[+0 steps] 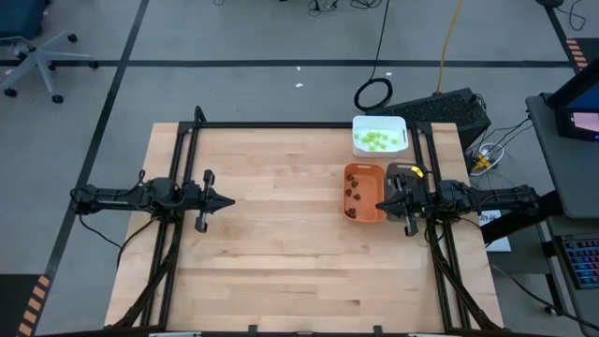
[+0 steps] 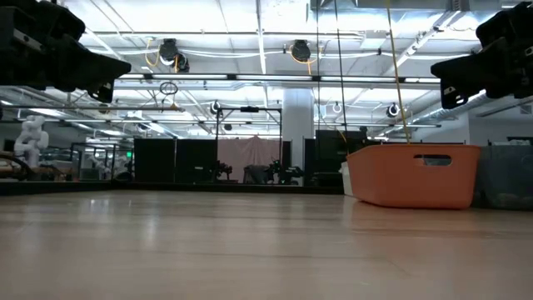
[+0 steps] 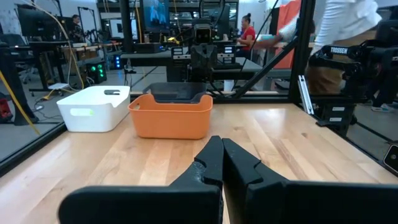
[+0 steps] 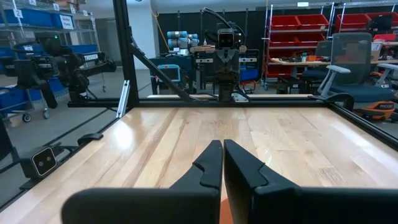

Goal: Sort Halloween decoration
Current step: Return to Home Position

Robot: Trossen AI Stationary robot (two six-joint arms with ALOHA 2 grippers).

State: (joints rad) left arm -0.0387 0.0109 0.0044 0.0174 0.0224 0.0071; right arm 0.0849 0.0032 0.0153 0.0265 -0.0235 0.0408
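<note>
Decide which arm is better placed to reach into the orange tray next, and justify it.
Right. The right gripper hangs above the orange tray, at its rim. The left gripper waits on the far side of the table, well away from the tray.

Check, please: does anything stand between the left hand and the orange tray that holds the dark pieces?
Nothing visible does. Only bare table lies between the left hand and the orange tray holding the dark pieces.
</note>
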